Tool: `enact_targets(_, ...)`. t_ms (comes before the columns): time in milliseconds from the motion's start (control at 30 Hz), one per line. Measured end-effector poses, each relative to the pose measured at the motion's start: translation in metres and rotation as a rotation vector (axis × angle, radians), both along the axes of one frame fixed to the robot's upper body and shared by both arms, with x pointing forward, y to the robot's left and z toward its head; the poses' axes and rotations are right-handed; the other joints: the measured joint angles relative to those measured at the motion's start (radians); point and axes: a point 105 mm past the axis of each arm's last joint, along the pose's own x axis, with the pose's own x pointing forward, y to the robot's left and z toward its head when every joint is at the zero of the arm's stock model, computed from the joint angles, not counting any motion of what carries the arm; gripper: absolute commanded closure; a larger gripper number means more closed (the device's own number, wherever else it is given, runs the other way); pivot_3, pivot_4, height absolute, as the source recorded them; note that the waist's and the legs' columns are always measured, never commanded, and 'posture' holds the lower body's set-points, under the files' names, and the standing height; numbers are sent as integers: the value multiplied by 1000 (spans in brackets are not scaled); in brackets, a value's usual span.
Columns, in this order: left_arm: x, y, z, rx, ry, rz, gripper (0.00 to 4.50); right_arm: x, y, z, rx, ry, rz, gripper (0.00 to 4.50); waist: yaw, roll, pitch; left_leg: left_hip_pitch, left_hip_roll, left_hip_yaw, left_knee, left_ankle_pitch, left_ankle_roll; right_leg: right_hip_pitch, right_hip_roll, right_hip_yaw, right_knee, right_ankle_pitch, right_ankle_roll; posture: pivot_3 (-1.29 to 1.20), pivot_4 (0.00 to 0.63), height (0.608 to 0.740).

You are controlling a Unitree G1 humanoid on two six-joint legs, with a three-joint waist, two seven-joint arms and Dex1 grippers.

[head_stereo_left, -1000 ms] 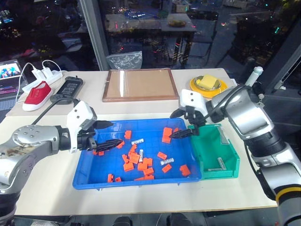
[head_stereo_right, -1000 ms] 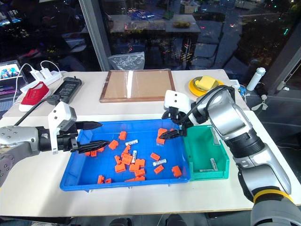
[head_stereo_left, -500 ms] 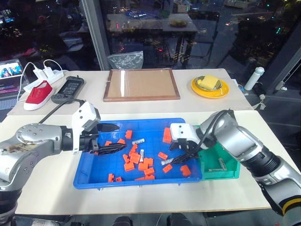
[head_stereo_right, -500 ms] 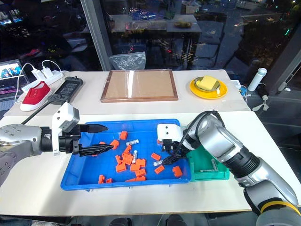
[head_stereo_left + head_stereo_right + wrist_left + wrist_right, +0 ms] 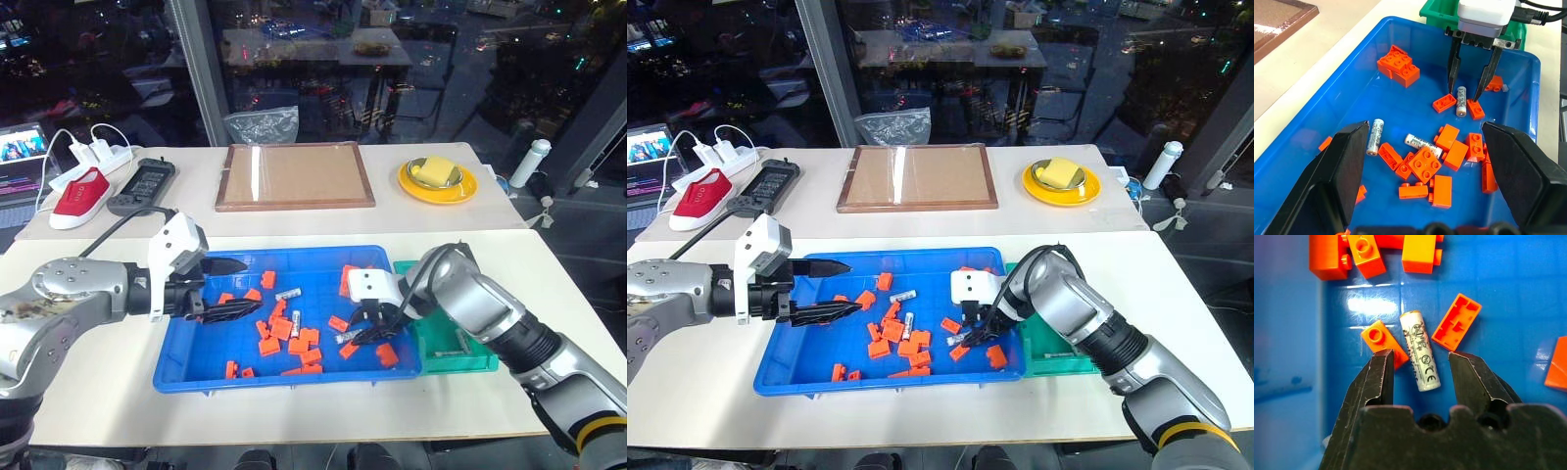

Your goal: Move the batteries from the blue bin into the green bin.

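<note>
Batteries (image 5: 1420, 351) near the blue bin's (image 5: 186, 377) right edge look light, rigid, slippery; right gripper (image 5: 1420, 367) straddles one mid-barrel, unclamped; left gripper (image 5: 1425, 161) spread wide.

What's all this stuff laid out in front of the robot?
Blue bin: one, front table.
Batteries: three seen loose, silvery, in blue bin; two more in green bin.
Blocks: many, orange, in blue bin.
Green bin: one, right of blue bin.
Framed board: one, brown, back table.
Plate: one, yellow, back right.
Shoe: one, red, back left.
Power strip: one, white, beside shoe.
Bottle: one, white, far right.
Left claw: open, over blue bin.
Right claw: open, straddling a battery.
</note>
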Motion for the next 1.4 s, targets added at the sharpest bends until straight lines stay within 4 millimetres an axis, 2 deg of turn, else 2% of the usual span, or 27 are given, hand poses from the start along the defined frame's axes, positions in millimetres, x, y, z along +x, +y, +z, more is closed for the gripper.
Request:
enact_targets(100, 0, 0, 0, 1, -3, -1, 549, 3, 2, 2, 6, -40, 2, 4472, 0, -2, -1, 1, 0, 0, 0, 0, 0, 1, 0, 0, 0, 0, 0, 0, 150, 740)
enact_targets(333, 0, 0, 0, 2, -5, -1, 549, 1, -5, 6, -8, -42, -16, 4472, 2, -3, -2, 0, 0, 0, 0, 0, 0, 0, 0, 0, 0, 0, 0, 0, 150, 740)
enact_targets(533, 2, -1, 3, -2, -26, -10, 549, -2, -9, 26, 44, -42, -37, 4472, 1, -3, -1, 0, 0, 0, 0, 0, 0, 0, 0, 0, 0, 0, 0, 0, 150, 740)
enact_targets(633, 3, -3, 3, -1, -30, -17, 549, -1, -10, 28, 49, -46, -55, 3729, 0, -3, -1, 0, 0, 0, 0, 0, 0, 0, 0, 0, 0, 0, 0, 0, 150, 740)
enact_targets(800, 4, -4, -3, 5, -7, -26, 549, 1, -10, 24, 46, -56, -73, 2035, 1, -3, -1, -1, 0, 0, 0, 0, 0, 0, 0, 0, 0, 0, 0, 0, 150, 740)
enact_targets(967, 4, -5, -2, 5, -10, -34, 549, 3, -9, 7, 13, -49, -74, 2035, 0, -3, -1, -1, 0, 0, 0, 0, 0, 0, 0, 0, 0, 0, 0, 0, 150, 740)
enact_targets(1167, 3, -5, -2, 9, -7, -33, 549, 8, -7, 5, -4, -85, -55, 2035, -2, -6, -4, 1, 1, 0, 0, 0, 0, 1, 1, 0, 0, 0, 0, 0, 150, 740)
enact_targets(1267, 3, -5, -2, 13, -8, -33, 549, 10, -6, 2, -22, -101, -50, 2702, -3, -11, -7, 3, 1, 0, 0, 0, 0, 2, 1, 0, 0, 0, 0, 0, 150, 740)
enact_targets(1400, 3, -4, -1, 16, -8, -32, 549, 12, -6, 1, -29, -108, -51, 4086, -3, -14, -8, 5, 1, 0, 0, 0, 0, 4, 1, 0, 0, 0, 0, 0, 150, 740)
